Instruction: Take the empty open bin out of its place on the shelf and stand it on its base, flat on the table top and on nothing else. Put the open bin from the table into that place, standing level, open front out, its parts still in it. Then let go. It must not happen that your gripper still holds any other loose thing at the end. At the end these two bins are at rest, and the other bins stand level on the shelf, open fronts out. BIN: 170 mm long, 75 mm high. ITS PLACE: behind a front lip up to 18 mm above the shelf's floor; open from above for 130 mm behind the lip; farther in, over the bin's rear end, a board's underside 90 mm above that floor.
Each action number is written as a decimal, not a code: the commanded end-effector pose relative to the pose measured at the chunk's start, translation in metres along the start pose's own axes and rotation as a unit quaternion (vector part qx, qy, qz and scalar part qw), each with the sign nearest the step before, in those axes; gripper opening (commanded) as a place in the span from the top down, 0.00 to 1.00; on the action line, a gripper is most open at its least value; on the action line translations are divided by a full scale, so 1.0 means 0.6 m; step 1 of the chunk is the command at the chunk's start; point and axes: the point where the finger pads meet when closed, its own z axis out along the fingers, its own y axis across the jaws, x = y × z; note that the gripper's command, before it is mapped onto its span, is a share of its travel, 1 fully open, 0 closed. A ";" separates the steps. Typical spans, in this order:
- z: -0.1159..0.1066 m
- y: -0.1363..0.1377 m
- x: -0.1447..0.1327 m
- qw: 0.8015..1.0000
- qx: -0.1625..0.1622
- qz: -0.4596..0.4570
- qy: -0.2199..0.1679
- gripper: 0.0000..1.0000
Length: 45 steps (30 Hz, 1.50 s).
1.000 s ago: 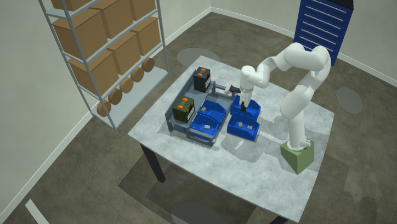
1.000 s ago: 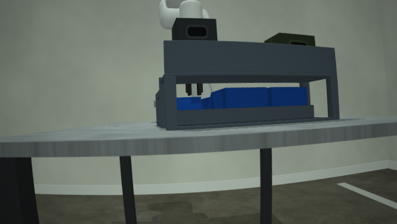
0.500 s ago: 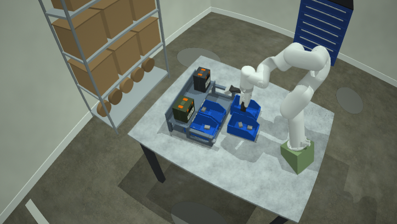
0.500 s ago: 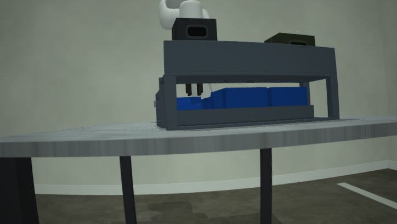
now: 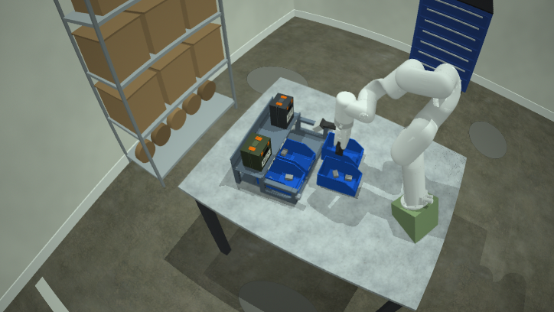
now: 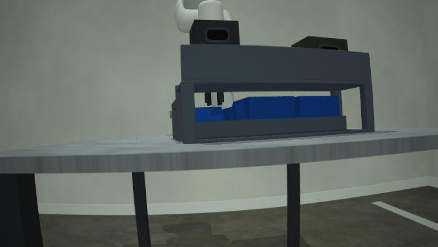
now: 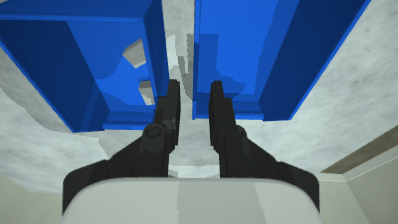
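The gripper (image 7: 192, 87) pointed down at the tabletop (image 5: 310, 232) with its two dark fingers a narrow way apart and nothing clamped between them. In the wrist view the tips hung over the seam between two blue bins standing side by side on the tabletop. The left finger overlapped the edge of the bin with parts (image 7: 85, 65), in which two small grey parts (image 7: 134, 52) lay. The right finger overlapped the near wall of the empty bin (image 7: 240, 50). From the low exterior view the fingertips reached about to the height of the bins' rims; whether they touched a wall could not be told.

From above, the arm rose from a green pedestal (image 5: 420, 224) at the tabletop's edge and bent over to bring the gripper (image 5: 339, 150) above the empty bin (image 5: 354, 149). That bin stood on its base just behind the bin with parts (image 5: 340, 186), both beside the shelf.

The grey shelf (image 5: 267, 128) stood next to them. Two more blue bins (image 5: 298, 154) sat in its lower level, each with a grey part inside. The place at its far end, nearest the gripper, was vacant. On its top board stood a green box (image 5: 255, 151) and, farther back, a black box (image 5: 281, 110).

Beyond the tabletop a metal rack (image 5: 193, 128) of cardboard boxes stood by the wall, and a blue drawer cabinet (image 5: 449, 34) stood in the far corner.
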 end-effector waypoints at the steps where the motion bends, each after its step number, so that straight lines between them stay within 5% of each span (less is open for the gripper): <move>1: -0.001 0.001 0.002 1.000 0.000 0.000 0.002 0.74; 25: 0.002 0.001 0.002 1.000 0.000 0.000 0.002 0.74; 45: 0.038 0.001 0.003 1.000 0.000 0.000 0.002 0.74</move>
